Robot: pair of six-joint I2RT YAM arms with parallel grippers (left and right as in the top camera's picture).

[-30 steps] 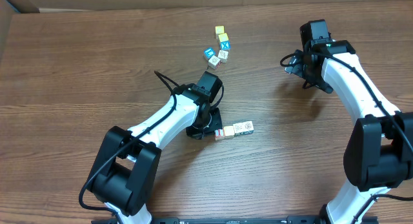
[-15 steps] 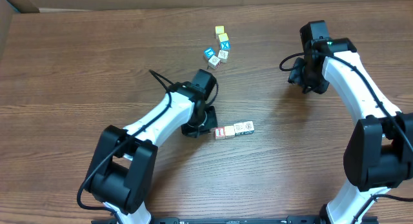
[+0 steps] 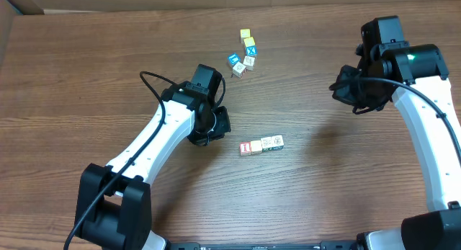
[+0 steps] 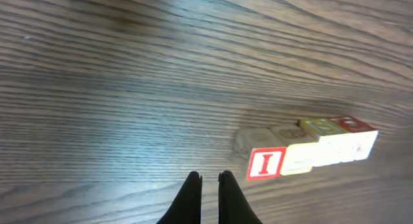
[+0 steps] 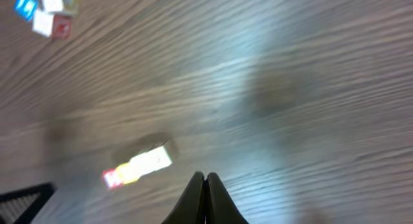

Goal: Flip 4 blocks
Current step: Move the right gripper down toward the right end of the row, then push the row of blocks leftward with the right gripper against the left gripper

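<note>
the four blocks (image 3: 261, 144) lie in one short row near the middle of the surface (image 3: 86, 84), with their side faces touching. the end block (image 4: 266, 163) nearest the left end effector (image 4: 208, 185) shows a red-and-white face with a letter i. the others are pale cream, with green and red prints on the sides farther along the row. they are small wooden cubes with crisp edges and flat printed faces. the surface beneath is brown wood-grain board, smooth and a little glossy.

judging by size and material, each cube should be very light and quite stiff, so crushing is no worry. it will probably skate on the slick board if nudged, and it could twist out of a loose pinch. because the neighbours touch, the faces along the row are blocked. the sensible hold is across the two free side faces, starting with an end cube.

the left end effector hangs near the red-and-white end, its fingers drawn together and holding nothing. the right end effector (image 5: 205, 185) hangs well apart from the row, fingers pressed together and also empty. a separate cluster of loose cubes (image 3: 245, 52), some yellow-faced and some blue-faced, sits farther back, well apart from the row.
</note>
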